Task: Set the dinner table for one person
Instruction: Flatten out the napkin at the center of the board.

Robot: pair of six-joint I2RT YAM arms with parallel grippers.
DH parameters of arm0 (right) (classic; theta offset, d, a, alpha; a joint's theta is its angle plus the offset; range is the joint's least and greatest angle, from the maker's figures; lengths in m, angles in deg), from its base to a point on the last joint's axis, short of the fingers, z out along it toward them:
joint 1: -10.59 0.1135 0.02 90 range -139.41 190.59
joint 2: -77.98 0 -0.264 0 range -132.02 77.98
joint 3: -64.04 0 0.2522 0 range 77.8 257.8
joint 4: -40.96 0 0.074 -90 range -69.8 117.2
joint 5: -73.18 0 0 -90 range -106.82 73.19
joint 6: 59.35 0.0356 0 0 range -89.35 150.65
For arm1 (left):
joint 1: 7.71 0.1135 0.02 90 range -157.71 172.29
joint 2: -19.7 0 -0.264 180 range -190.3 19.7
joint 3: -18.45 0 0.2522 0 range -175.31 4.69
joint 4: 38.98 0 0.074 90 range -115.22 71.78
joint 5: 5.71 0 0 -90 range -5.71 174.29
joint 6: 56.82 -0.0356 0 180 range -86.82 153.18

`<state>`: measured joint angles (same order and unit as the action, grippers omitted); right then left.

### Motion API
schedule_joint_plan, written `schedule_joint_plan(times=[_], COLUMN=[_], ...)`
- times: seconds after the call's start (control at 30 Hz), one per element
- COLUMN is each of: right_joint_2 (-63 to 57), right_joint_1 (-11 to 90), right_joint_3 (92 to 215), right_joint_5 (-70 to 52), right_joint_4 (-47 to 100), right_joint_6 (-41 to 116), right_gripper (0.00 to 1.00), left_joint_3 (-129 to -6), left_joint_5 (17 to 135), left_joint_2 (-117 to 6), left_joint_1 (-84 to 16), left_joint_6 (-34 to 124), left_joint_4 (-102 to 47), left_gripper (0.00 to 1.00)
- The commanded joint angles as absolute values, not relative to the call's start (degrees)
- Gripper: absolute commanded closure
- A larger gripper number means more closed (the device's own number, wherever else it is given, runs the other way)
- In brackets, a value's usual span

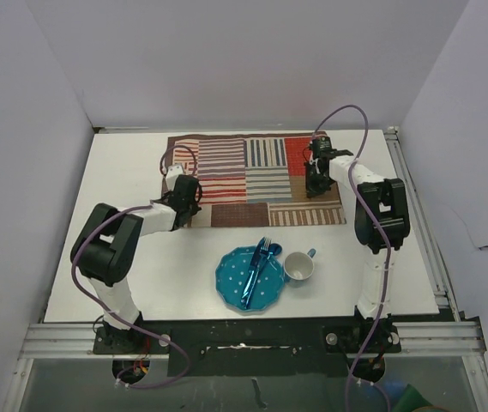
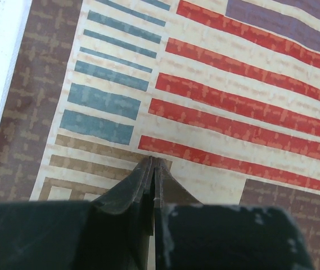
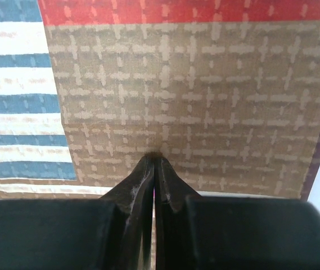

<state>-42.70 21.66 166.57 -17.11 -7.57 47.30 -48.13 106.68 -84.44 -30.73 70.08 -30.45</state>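
With jaws together, the left gripper (image 2: 153, 162) and right gripper (image 3: 155, 156) press their tips on the striped placemat's (image 1: 256, 176) left and right ends, far across the white dinner table (image 1: 141, 257), likely to slide it square.

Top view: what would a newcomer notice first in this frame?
The striped patchwork mat at the far middle of the white table stands out, with the left gripper and right gripper both shut, tips down near its two ends. Nearer the arms sits a teal dotted plate with blue cutlery lying on it, and a cup just to its right.
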Motion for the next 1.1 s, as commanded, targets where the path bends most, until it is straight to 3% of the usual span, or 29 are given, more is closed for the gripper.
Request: schedule_joint_plan(times=[0.0,0.13,1.07], right_joint_2=[-47.25,-47.01,-28.76], right_joint_1=[20.57,20.60,24.05], right_joint_3=[172.16,174.14,153.43], right_joint_5=[-16.69,-16.01,-13.57], right_joint_4=[-5.80,-6.23,-0.90], right_joint_6=[44.33,44.13,46.91], right_gripper=[1.00,1.00,1.00], left_joint_3=[-47.99,-49.50,-49.24], left_joint_5=[102.47,103.21,108.32], left_joint_2=[-87.95,-87.55,-78.17], left_joint_1=[-33.89,-34.89,-37.55], left_joint_6=[71.81,71.77,71.80], left_joint_4=[-26.56,-25.24,-20.16], left_gripper=[1.00,1.00,1.00])
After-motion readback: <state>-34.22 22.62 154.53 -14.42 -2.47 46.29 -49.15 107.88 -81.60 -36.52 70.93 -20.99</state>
